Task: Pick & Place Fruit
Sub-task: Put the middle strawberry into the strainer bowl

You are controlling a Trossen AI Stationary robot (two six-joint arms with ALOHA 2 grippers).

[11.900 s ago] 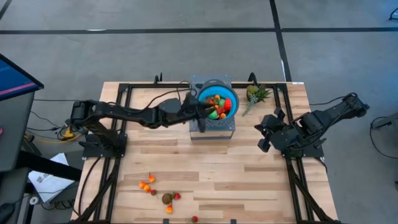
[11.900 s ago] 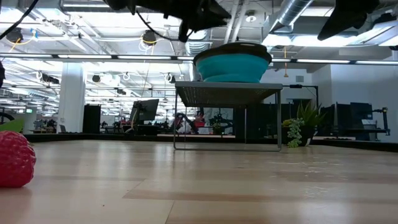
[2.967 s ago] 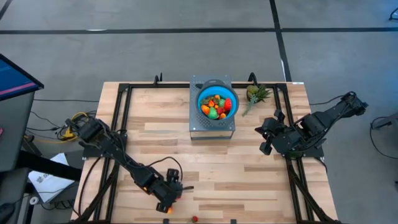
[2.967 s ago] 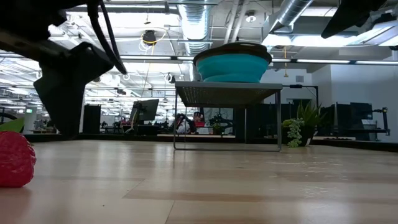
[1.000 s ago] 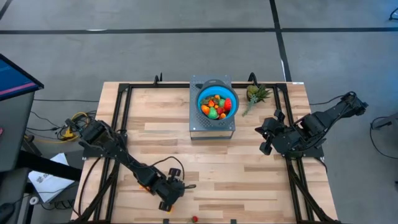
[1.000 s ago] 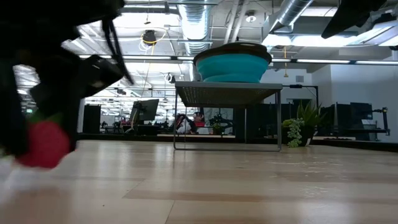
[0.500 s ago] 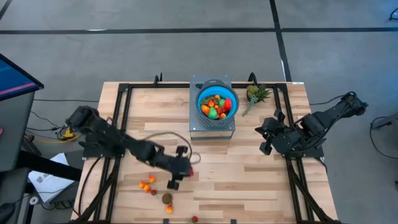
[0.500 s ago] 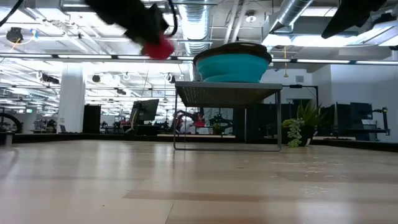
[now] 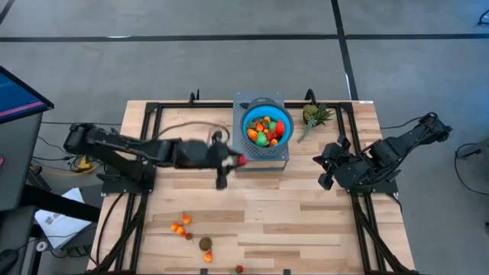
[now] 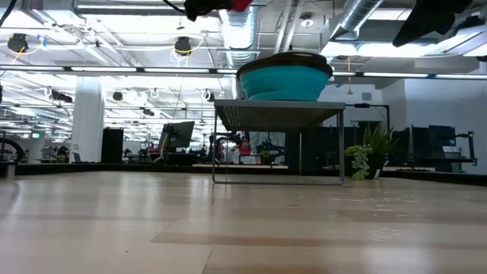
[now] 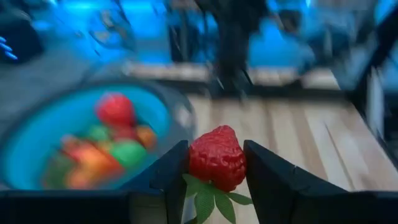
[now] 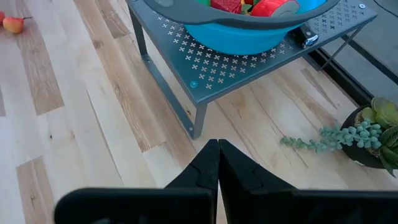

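Jaws: left gripper [image 11: 216, 163] pinching strawberry [image 11: 216, 157]; right gripper [image 12: 218, 153] pressed together.
Risk: early release drops it short of bowl [image 11: 37, 121] ahead.

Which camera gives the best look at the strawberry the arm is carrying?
The left wrist view: the strawberry fills the gap between the left end effector's fingers. The high view shows only a red dot; the low view, a red sliver.
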